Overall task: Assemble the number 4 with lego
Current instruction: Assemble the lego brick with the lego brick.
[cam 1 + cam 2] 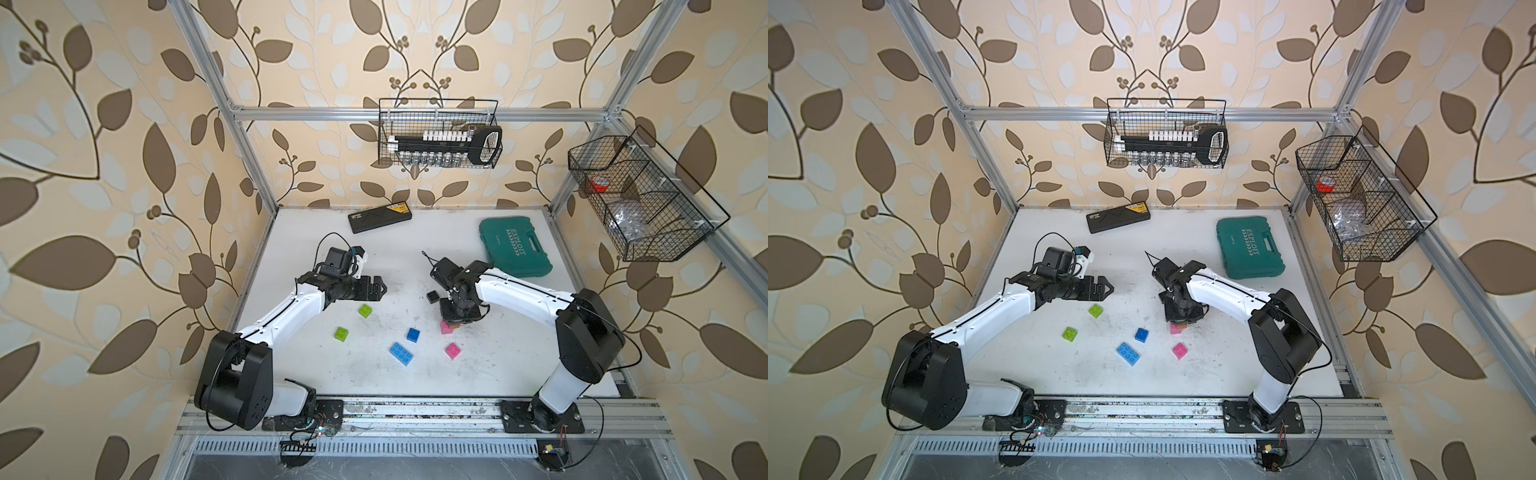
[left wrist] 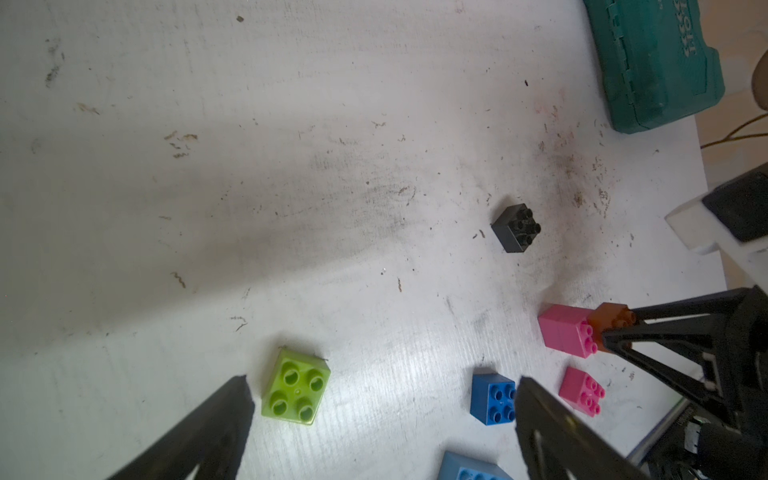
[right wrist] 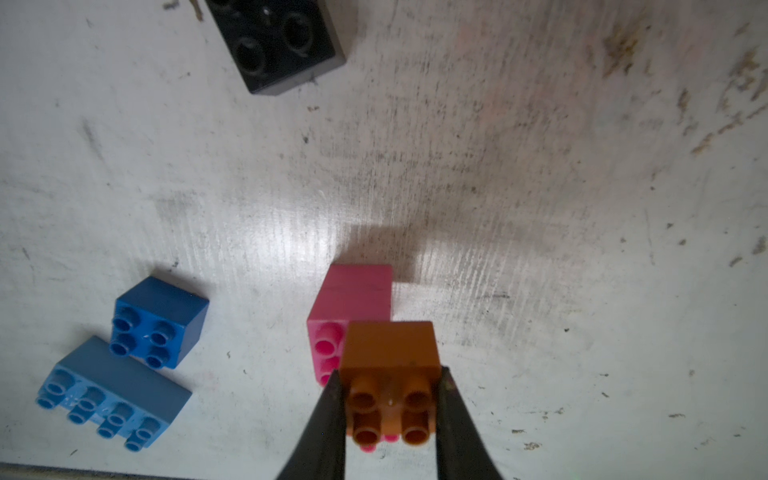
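**Orange brick over pink: seating at risk**

Scuffed white table point(image 1: 519, 365) inside a wallpapered cage; lego point(image 1: 401, 354) loose across its middle, assembly barely begun. Pinched between the jaws of the right gripper point(image 3: 390, 372): orange brick point(image 3: 390, 345), studs up, overlapping part of a pink brick point(image 3: 353, 299); pressed home or only hovering, hard to tell from these angles. Spread wide, holding nothing, above bare table near a green brick point(image 2: 297, 386): left gripper point(image 2: 382, 382).

Trouble ahead, mostly in the press; with studs off line, a jam instead of a click; with any sideways shove, a sliding or toppling pink brick, unbraced, left gripper well apart from it. On letting go, danger of a sticking finger dragging the orange brick back off. Near enough for a knock on the way out: black brick point(image 3: 160, 320) and second pink brick point(image 3: 116, 390).

Seen in the right wrist view: the partial overlap itself, bare pink studs beside the orange brick. Buried under the wrist in both top views: that same grip, with just slivers of colour poking out. Offered by the top views alone: the whole spread; black brick point(image 1: 433, 296) just beside the right arm, two green ones, both blues and a second pink brick point(image 1: 453, 350) nearer the arm bases, case point(image 1: 515, 247) at the back. Added by the left wrist view: a side look at both fingers closed on the orange brick at the pink brick's studded end.
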`<state>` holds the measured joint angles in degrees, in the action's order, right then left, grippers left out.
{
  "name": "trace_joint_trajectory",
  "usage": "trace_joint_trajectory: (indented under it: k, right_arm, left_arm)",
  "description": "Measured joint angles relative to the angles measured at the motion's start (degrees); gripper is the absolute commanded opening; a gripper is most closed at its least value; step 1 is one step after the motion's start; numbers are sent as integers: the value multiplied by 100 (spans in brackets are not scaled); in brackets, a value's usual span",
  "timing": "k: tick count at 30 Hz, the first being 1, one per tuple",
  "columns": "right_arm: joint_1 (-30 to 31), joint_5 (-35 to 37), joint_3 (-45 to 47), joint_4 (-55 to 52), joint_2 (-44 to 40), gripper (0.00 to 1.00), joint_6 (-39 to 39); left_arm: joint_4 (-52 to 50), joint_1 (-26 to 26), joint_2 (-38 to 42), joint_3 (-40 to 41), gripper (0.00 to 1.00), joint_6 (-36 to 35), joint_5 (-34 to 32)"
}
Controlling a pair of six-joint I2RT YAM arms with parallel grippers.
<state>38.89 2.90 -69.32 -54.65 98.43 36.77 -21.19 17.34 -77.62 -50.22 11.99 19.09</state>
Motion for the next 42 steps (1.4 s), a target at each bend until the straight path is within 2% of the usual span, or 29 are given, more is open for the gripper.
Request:
trace_joint_trajectory:
  k: [13,21,27,33,38,42]
  right_arm:
    - [4,63,-4,-96,2,41,273]
    - [4,74,-22,-146,-2,45,282]
    - [4,79,-256,-267,-133,52,262]
    - [-7,120,-398,-404,-595,59,177]
    - [-144,120,-358,-468,-1143,61,114]
    - [-354,120,-92,-463,-1565,61,68]
  left_arm:
    - [0,0,0,0,99,0,0]
    - [-2,0,0,0,99,0,-2]
    - [-59,260,2,0,99,-7,-166]
    - [-625,1005,153,-17,98,15,-610]
    - [-1375,2208,398,-52,94,332,-1263]
    - [-1941,3270,525,-50,87,798,-1816]
